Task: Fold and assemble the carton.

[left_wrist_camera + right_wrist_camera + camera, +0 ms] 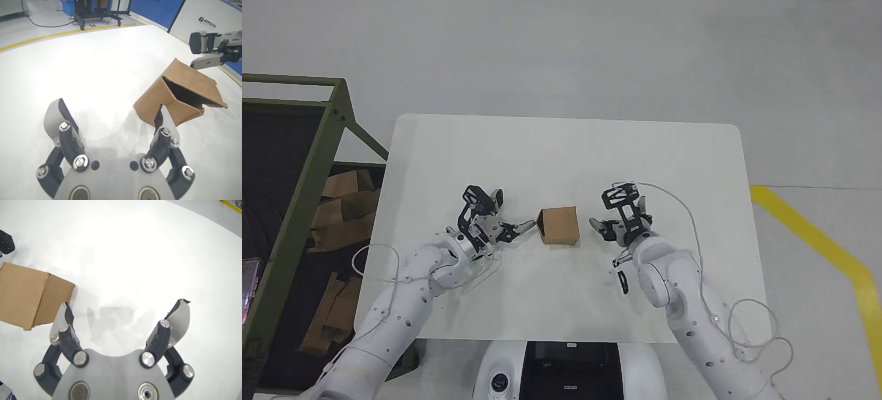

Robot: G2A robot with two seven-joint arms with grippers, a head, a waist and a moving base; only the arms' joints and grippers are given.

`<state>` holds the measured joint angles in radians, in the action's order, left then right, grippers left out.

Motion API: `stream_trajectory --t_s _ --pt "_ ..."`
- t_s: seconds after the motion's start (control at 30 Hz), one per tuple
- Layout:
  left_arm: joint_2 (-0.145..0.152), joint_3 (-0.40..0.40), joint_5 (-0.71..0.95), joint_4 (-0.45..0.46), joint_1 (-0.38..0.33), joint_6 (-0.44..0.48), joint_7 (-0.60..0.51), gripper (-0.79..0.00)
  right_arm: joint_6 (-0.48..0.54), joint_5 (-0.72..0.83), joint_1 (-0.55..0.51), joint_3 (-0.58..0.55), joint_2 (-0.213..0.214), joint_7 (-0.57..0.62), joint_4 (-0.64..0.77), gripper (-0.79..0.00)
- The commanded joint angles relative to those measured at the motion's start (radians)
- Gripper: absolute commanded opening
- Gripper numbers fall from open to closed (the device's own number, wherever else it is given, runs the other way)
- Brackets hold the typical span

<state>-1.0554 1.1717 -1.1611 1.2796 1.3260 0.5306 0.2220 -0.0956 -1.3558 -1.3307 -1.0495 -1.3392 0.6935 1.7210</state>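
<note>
The carton (560,226) (149,104) (28,294) lies mid-surface (572,150), one end gaping under a loose flap. The left tool (514,228) (111,106) sits just beside that end and the right tool (604,225) (123,302) beside the closed end, both spread wide and holding nothing. A one-sided push could slide or crush the carton. Spare cardboard (342,205) lies off the surface, well apart.

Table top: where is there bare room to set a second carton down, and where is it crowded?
Bare: the wide strip of table between the carton and the far edge, corner to corner. Crowded: the middle, where the open left gripper and the open right gripper flank the carton closely, and the near side, where both arms reach in.
</note>
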Motion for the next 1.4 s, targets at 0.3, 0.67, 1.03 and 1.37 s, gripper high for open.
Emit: stream_trajectory --t_s 0.3,0.67,1.03,1.37 --pt "-0.008 -0.011 -0.007 -0.009 -0.007 0.004 -0.008 0.0 0.007 -0.007 0.066 0.07 -0.02 0.036 -0.056 0.0" --pt "-0.016 -0.025 -0.018 -0.002 -0.01 0.006 -0.009 0.0 0.016 -0.007 0.084 0.086 -0.03 0.037 -0.076 0.0" --pt "-0.022 -0.033 -0.027 0.011 -0.012 0.001 -0.018 0.0 0.032 -0.003 0.088 0.084 -0.035 0.04 -0.082 0.0" --pt "-0.019 0.011 0.0 0.012 -0.001 -0.004 -0.01 0.0 0.034 -0.005 0.083 0.075 -0.037 0.039 -0.08 0.0"
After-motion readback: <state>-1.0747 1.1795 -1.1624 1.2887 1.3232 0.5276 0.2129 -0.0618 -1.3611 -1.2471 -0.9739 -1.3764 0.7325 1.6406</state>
